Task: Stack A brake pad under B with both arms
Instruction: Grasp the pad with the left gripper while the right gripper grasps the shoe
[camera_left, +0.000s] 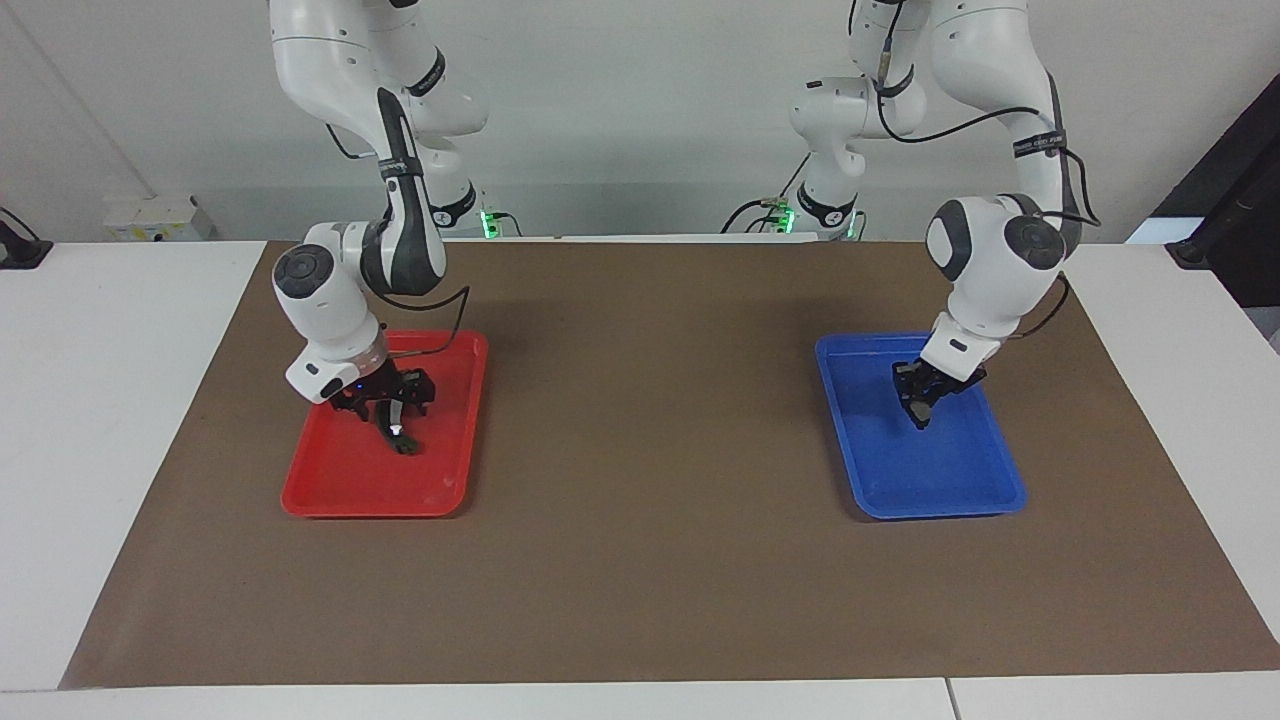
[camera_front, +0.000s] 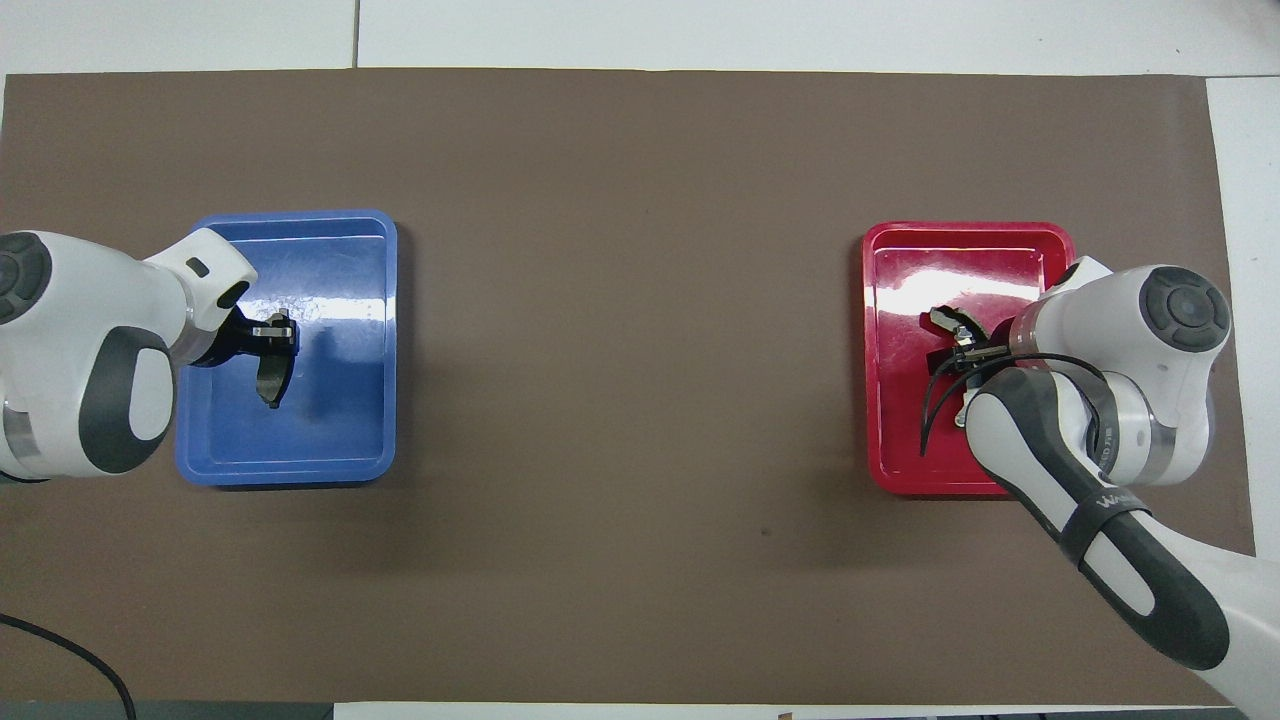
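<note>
1. The left gripper (camera_left: 922, 405) hangs low over the blue tray (camera_left: 985, 497) at the left arm's end of the table, its wrist tilted down into the tray.
2. Its fingers are closed on a dark, curved brake piece, B (camera_front: 271, 378), which hangs edge-down from the fingertips. In the facing view the piece's lower tip sits at or just above the tray floor; whether it touches cannot be told.
3. In the overhead view the crescent shape of B shows directly beneath the gripper's fingers (camera_front: 272, 329), over the half of the blue tray toward the left arm's end of the table.
4. The right gripper (camera_left: 392, 418) is down inside the red tray (camera_left: 330, 495) at the right arm's end of the table, with its black cable looping past the wrist.
5. A small dark pad with a bright spot, the A brake pad (camera_left: 402, 437), sits at the tips of the right gripper, low against the red tray floor. The fingers are open, not yet closed on it.
6. Both trays rest on a brown mat (camera_left: 650, 450) that covers the white table (camera_left: 110, 420), well apart from each other, with bare mat between them.
</note>
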